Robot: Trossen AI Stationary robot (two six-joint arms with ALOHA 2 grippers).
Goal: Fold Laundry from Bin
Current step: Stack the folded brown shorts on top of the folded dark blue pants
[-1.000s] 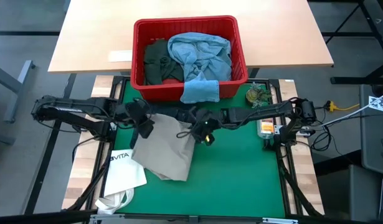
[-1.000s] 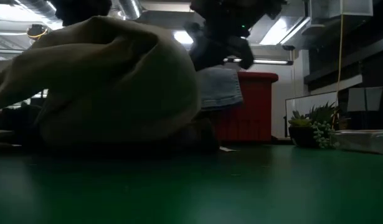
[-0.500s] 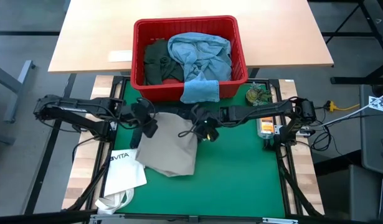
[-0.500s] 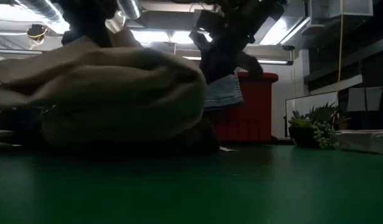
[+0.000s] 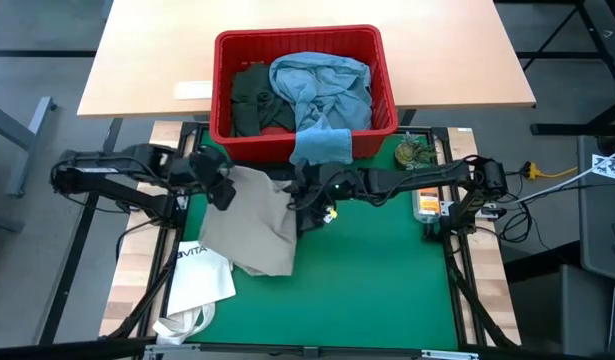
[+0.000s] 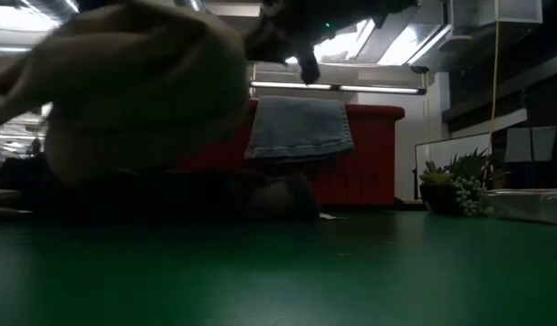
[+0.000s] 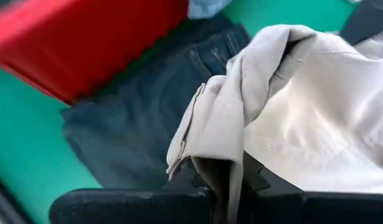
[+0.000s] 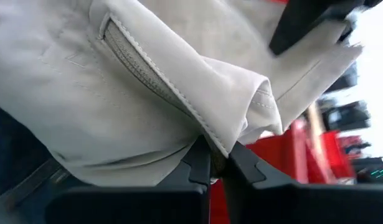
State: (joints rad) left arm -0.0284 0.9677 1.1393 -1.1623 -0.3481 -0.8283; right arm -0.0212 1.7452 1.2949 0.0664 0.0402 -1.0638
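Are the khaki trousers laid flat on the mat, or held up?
Held up, bunched. The left gripper and right gripper are each shut on an edge of the khaki trousers, which drape between them.

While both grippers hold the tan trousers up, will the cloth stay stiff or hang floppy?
Likely floppy: the trousers sag between the left gripper and right gripper. Probably light, since pinched edges carry them. The loose end may drag on the mat.
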